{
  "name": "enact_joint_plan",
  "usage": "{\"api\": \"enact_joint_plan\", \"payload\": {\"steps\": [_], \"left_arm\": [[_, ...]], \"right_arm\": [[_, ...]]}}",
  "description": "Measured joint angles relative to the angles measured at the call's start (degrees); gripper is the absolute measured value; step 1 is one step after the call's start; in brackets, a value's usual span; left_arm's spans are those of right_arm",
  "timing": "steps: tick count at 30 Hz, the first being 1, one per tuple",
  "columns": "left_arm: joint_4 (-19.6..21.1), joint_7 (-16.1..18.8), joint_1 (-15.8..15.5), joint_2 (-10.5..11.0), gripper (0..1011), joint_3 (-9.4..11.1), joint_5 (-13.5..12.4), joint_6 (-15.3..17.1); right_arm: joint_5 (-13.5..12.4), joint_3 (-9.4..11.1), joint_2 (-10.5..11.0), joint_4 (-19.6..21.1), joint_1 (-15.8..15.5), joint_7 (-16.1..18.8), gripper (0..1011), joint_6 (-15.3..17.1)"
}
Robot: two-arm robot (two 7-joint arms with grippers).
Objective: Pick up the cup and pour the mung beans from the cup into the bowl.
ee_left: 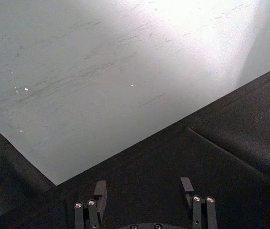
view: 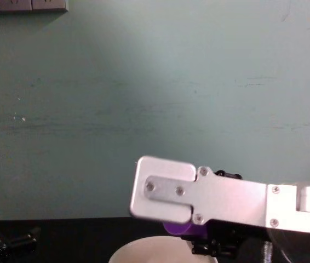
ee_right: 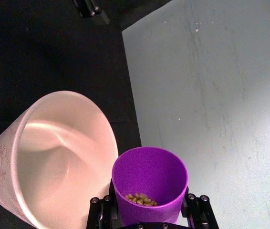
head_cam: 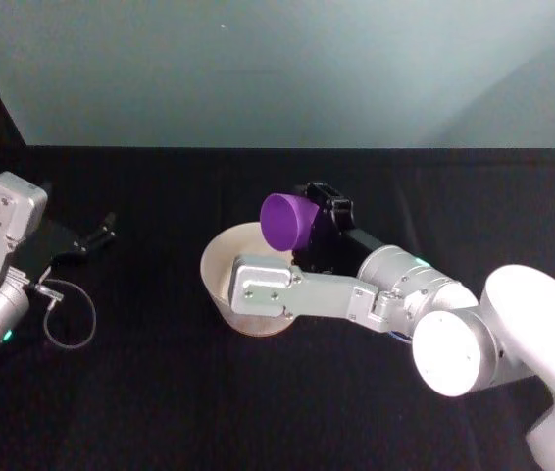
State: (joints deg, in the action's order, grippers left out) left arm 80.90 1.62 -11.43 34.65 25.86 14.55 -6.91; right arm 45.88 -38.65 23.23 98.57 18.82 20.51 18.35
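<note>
The right end effector (ee_right: 149,211) was clamped on the cup (ee_right: 149,174), mung beans (ee_right: 140,199) inside, above the bowl's (ee_right: 63,93) far-right rim; the pour likely had to tip leftward. The left end effector (ee_left: 144,191) sat parked, fingers apart, at the table's (head_cam: 258,412) left

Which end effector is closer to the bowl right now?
Right. The right end effector holds the cup just above the bowl; the left end effector sits open, far off to its left.
</note>
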Motion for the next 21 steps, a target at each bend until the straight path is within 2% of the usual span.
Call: {"api": "enact_joint_plan", "payload": {"steps": [14,21], "left_arm": [[0.0,0.0,0.0,0.0,1000,0.0,0.0,0.0],[0.0,0.0,0.0,0.0,1000,0.0,0.0,0.0]], "right_arm": [[8.23,-3.0,-0.82,-1.23,1.65,1.89,715,0.03],[10.77,-3.38,-1.26,-1.69,1.88,2.58,715,0.05]]}}
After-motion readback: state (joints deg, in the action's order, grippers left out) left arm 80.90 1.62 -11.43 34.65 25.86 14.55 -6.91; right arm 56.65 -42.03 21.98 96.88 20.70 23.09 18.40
